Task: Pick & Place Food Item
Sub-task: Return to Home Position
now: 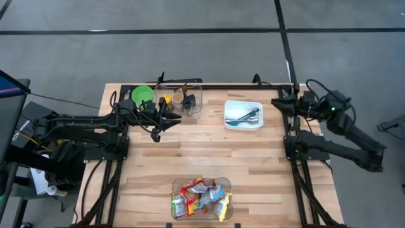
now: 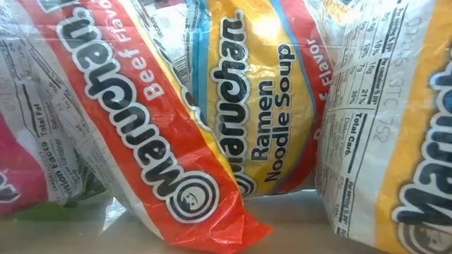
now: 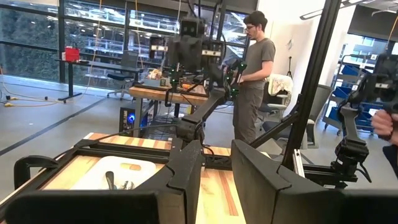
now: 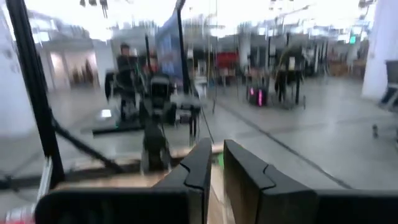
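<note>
Several Maruchan ramen packets [image 1: 200,197] crowded in a clear bin [image 1: 176,185], at the middle of the wooden table's [image 1: 209,152] edge, low in the high view. Glossy, crinkled wrappers. Orange-red packet [image 2: 141,120] with white lettering, Beef Flavor, leaning, long axis slanting from upper left down to lower right in the low view. Yellow packet [image 2: 265,99] with a blue band, Ramen Noodle Soup, almost upright, print running from bottom to top. Pink packet [image 2: 21,176] at the far left, mostly cut off. Well apart, toward the opposite edge, a white bin [image 1: 243,104] with spoons [image 1: 245,116] inside, silver and one bluish, lying flat, long axes mostly across the table and a little slanted; bowl ends not clear. Left gripper [image 1: 157,131] over bare wood, just beside a clear container [image 1: 190,101] of cups and near a green bowl [image 1: 142,95], fingers parted by a narrow gap, holding nothing. Right gripper [image 1: 279,103] at the table's right edge, near the white bin, fingers likewise narrowly apart and empty.
</note>
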Controlling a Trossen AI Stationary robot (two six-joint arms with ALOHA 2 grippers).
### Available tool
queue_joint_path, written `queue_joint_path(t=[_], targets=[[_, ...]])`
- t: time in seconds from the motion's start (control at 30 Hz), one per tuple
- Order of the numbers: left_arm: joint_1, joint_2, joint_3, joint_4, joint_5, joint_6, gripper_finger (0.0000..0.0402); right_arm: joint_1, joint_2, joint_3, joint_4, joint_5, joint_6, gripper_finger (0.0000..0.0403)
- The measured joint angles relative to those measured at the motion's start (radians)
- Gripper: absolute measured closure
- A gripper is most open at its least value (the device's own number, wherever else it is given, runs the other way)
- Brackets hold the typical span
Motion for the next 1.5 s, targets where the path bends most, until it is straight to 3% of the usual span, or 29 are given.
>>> queue_joint_path(t=[0.13,0.27,0.7,1.13,1.5], targets=[[0.0,0.0,0.0,0.0,0.0,0.0,0.0317,0.0,-0.07,-0.157,0.175,0.0,0.072,0.0365],[0.0,0.0,0.0,0.0,0.0,0.0,0.0317,0.0,-0.1,-0.238,0.201,0.002,0.068,0.0365],[0.0,0.0,0.0,0.0,0.0,0.0,0.0317,0.019,-0.209,-0.333,0.309,0.015,-0.035,0.0365],[0.0,0.0,0.0,0.029,0.0,0.052,0.0317,0.019,-0.368,-0.389,0.28,0.17,-0.025,0.0365],[0.0,0.0,0.0,0.03,0.0,0.052,0.0317,0.019,-0.363,-0.391,0.234,0.242,-0.01,0.0365]])
